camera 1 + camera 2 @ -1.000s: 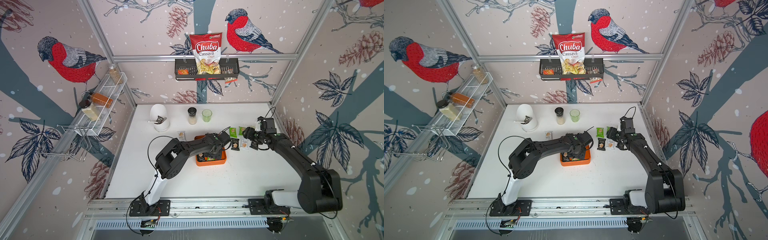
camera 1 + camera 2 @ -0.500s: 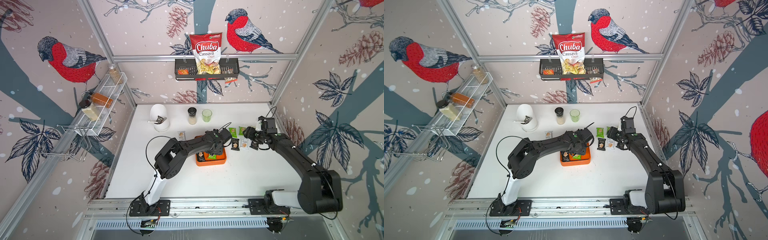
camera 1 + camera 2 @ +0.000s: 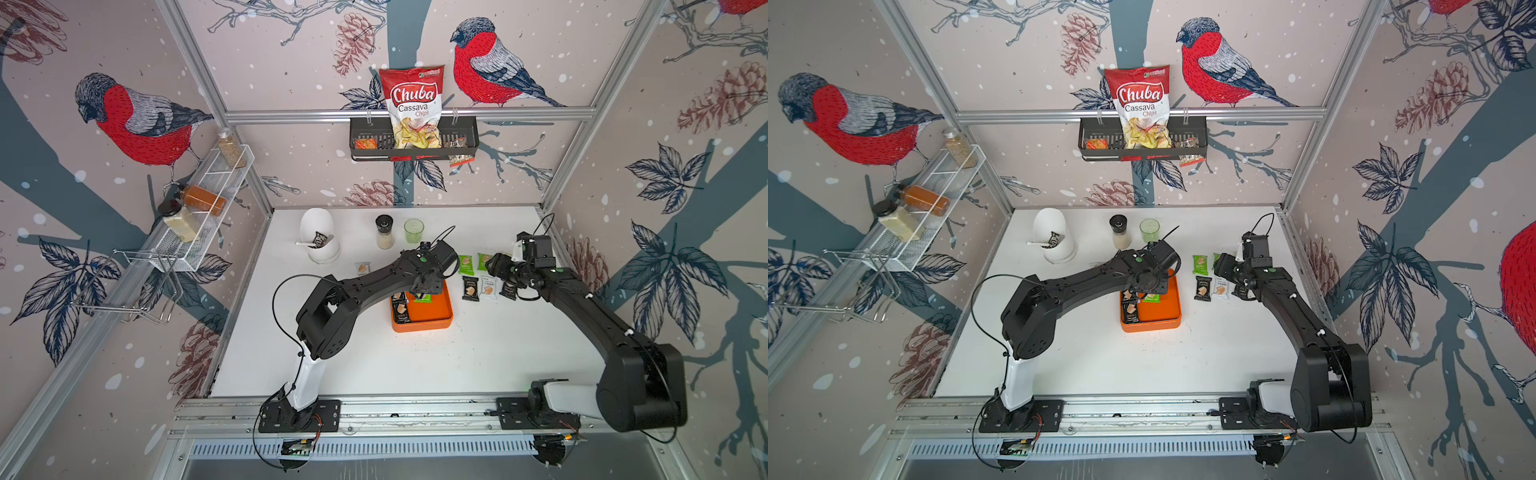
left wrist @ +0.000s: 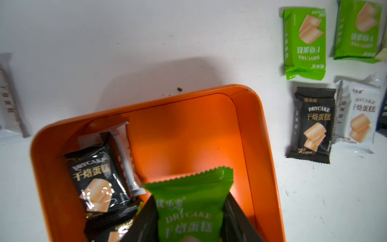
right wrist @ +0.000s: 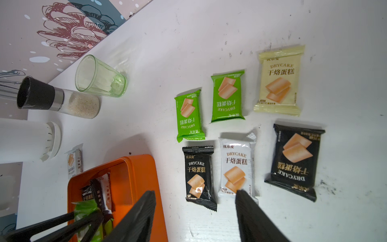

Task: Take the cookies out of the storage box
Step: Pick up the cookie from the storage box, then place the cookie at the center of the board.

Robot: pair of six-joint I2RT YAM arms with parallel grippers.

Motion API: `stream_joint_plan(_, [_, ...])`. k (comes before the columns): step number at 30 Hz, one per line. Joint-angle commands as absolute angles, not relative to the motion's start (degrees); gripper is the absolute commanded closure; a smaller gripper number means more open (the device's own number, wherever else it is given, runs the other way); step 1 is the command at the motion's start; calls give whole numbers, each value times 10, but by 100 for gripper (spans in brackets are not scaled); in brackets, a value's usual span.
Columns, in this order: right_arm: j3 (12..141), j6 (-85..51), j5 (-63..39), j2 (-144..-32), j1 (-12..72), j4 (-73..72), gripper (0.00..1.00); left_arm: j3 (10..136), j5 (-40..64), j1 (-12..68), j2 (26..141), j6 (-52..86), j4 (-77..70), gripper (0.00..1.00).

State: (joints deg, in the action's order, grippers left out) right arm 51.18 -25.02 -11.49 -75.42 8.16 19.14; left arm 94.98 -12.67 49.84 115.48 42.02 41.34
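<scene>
The left hand (image 4: 188,207) is clenched on a green packet (image 4: 188,188) over the box (image 4: 266,146), with black packets (image 4: 94,178) inside. The right hand (image 5: 195,192), spread and empty, hovers over six packets (image 5: 236,167) on the tabletop (image 5: 209,31) beside the box.

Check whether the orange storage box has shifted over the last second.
No. The storage box sits just as near the black cookie packet beside it.

Left hand (image 4: 189,201) pinched shut, arm stretched forward; right hand (image 5: 195,193) with fingers apart, arm likewise outstretched
</scene>
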Motion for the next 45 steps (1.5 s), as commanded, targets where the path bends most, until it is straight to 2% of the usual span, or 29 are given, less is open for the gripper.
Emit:
stream_joint_plan(1, [517,-246,-125,-756,91,184,34,942,-144,483,1130,417,423,58])
stream_joint_plan(10, [542,-270,-106,-768,135,165,34,859,-177,416,1045,387,428,58])
stream_joint_plan(24, [603,-280,-92,-829,143,176,34,614,-164,263,924,323,310,57])
stream_joint_plan(36, [641,-320,-77,-872,147,160,34,590,-123,150,972,201,216,57])
stream_joint_plan(45, [675,-323,-68,-906,158,169,34,608,-108,128,1018,175,204,57])
